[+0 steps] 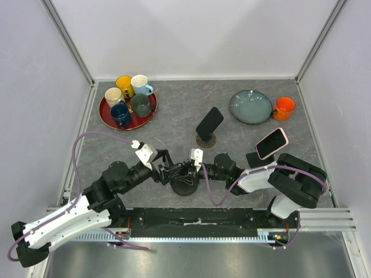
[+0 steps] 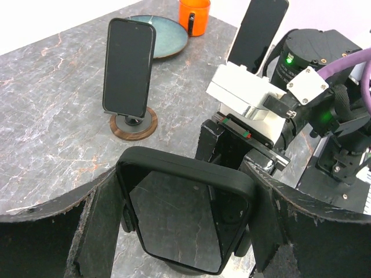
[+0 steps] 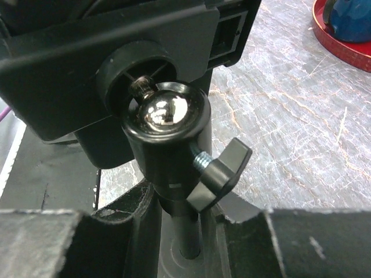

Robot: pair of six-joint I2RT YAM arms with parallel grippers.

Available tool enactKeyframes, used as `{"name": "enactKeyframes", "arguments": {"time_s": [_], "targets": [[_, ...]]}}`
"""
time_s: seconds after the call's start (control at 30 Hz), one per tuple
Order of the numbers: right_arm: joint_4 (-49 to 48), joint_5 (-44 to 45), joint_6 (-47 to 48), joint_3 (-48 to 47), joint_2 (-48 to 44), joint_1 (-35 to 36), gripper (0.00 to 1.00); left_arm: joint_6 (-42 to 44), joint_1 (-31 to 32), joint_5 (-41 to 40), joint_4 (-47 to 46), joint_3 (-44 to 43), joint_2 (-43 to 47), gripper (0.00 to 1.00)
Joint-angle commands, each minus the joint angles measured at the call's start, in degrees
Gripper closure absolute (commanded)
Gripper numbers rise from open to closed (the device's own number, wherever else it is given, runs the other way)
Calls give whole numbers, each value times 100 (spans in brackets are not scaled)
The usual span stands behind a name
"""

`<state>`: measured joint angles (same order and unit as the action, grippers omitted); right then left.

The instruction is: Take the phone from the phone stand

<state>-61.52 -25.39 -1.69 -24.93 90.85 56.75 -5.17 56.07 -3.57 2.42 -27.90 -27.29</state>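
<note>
- Progress: the task is judged to be at the gripping stage. The black rubber-cased phone (image 2: 185,214) is seated in the cradle of the black ball-jointed phone stand (image 3: 168,162), at the near middle of the table between the two arms. The lift-off is not yet done.
- The left gripper (image 2: 185,185) is set wide, with its worn black pads laid against both long edges of the phone. It is judged to be closed on the phone.
- The right gripper (image 3: 197,243) is placed low around the stand's post, partly closed. Whether the post is clamped cannot be told.
- The grey marble-patterned table (image 1: 174,121) is flat and matt, with pale veining.
- The round red tray (image 1: 134,127) is glossy and raised at the rim. Glazed mugs are carried on it.
- The round blue-green ceramic plate (image 1: 258,113) is shallow and glazed.
- A second black phone on a round brown wooden base (image 2: 128,66) is shown upright, well apart from the task's stand.
- A pink-cased phone (image 1: 271,143) is propped at the right.
- The orange glazed mug (image 1: 284,108) is set just beside the plate.
- The stand's chrome ball (image 3: 166,112) is polished and mirror-bright.
- The black plastic thumb screw (image 3: 223,174) is carried on a bare threaded steel stud.
</note>
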Motion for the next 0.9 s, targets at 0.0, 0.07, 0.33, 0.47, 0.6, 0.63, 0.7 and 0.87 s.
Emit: {"name": "enactKeyframes", "arguments": {"time_s": [0.0,0.07,0.33,0.47,0.6,0.63,0.7,0.87], "targets": [[790,271,64,129,188,-24,100,-476,0,-705,-2334,-85,663,98],[782,376,38,137,170,-24,100,-555,0,-934,-2290,144,873,98],[571,991,-340,260,108,-208,100,-688,9,-864,-1377,224,1331,98],[509,1018,-490,278,143,-331,100,-389,0,-1215,-998,-145,1296,98],[579,965,-455,216,196,-331,100,-73,0,-1917,-699,-837,1095,98],[579,957,-446,216,205,-323,100,-11,0,-2023,-664,-962,955,98],[579,922,-428,208,205,-331,100,217,0,-2278,-558,-1312,805,98],[588,834,-393,216,205,-314,100,508,0,-2648,-575,-1806,103,98]]}}
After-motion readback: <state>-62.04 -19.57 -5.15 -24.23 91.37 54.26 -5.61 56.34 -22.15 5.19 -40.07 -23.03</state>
